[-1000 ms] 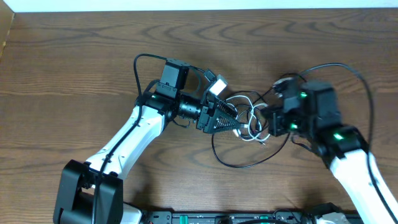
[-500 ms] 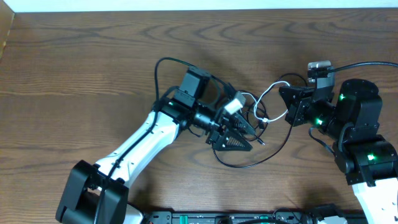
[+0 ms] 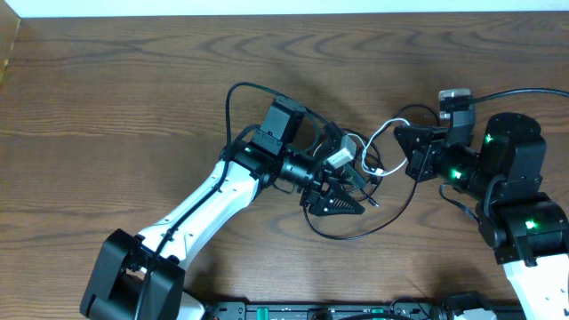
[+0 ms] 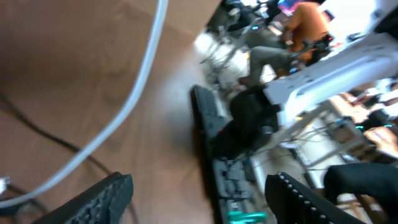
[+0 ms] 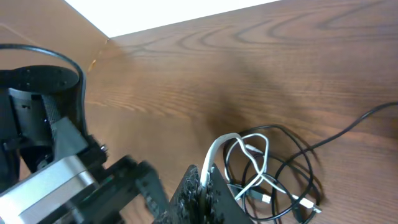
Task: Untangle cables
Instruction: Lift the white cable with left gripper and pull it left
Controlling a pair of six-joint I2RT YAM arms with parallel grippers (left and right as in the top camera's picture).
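The white cable (image 3: pixel 372 147) and the black cable (image 3: pixel 351 234) lie tangled at the table's middle. My right gripper (image 3: pixel 397 133) is shut on one stretch of the white cable and holds it up, so the cord arcs down to the tangle. The right wrist view shows the white cable (image 5: pixel 250 155) pinched between the right gripper's (image 5: pixel 203 182) fingers, with the black cable (image 5: pixel 305 163) looped around it on the wood. My left gripper (image 3: pixel 354 190) stands open over the tangle's left side. In the left wrist view the left gripper (image 4: pixel 199 190) has nothing between its fingers; the white cable (image 4: pixel 134 93) crosses above.
The wooden table (image 3: pixel 107 98) stretches left and back. Thick black wires run along both arms. A black equipment rail (image 3: pixel 338 311) lines the front edge. The right arm's body (image 3: pixel 511 178) stands at the right side.
My right gripper has pulled almost straight up with the white cable, stretching it out of the tangle. The left arm has swung right over the cables, its jaws a little wider.
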